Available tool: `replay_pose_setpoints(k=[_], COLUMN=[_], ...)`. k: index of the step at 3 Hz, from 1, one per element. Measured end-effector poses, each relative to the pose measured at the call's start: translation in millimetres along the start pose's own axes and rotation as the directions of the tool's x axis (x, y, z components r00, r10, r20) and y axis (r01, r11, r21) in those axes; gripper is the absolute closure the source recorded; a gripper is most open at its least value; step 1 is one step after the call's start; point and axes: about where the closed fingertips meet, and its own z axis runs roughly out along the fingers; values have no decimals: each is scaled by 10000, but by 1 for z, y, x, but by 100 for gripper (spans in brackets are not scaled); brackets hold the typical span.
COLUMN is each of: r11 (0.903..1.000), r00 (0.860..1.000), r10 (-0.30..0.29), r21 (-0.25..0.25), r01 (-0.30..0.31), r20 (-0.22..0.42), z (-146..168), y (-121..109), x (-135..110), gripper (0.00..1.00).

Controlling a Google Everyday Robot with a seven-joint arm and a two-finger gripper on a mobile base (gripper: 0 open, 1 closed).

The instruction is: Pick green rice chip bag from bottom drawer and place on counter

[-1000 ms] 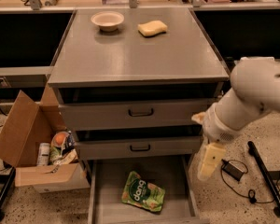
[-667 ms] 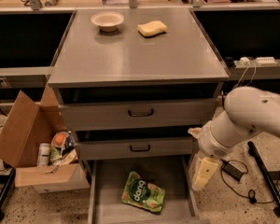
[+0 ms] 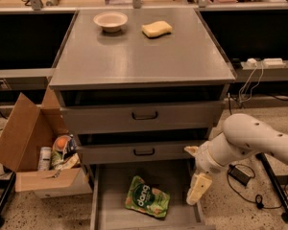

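Observation:
The green rice chip bag [image 3: 147, 197] lies flat in the open bottom drawer [image 3: 110, 195], white "dang" lettering up, near the drawer's middle. My gripper [image 3: 198, 189] hangs from the white arm at the drawer's right wall, right of the bag and apart from it, pointing down. The grey counter [image 3: 139, 51] tops the cabinet above, with the two upper drawers shut below it.
A white bowl [image 3: 110, 21] and a yellow sponge [image 3: 157, 29] sit at the counter's back. An open cardboard box [image 3: 31, 150] with mixed packets stands left of the drawer. Cables and a power brick [image 3: 239, 174] lie on the floor at right.
My arm has come down and to the left, bringing the gripper lower toward the drawer's right side. The bag has not moved.

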Motion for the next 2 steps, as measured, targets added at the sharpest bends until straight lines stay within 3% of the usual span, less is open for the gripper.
replay_pose_setpoints(k=[1,2], r11=[10000,9999], r00=[10000,9995], r10=[0,128], r21=[0,97], r01=[0,-131], r20=[0,272], z=[0,25], y=[0,-10], x=[0,13], gripper=[0,0])
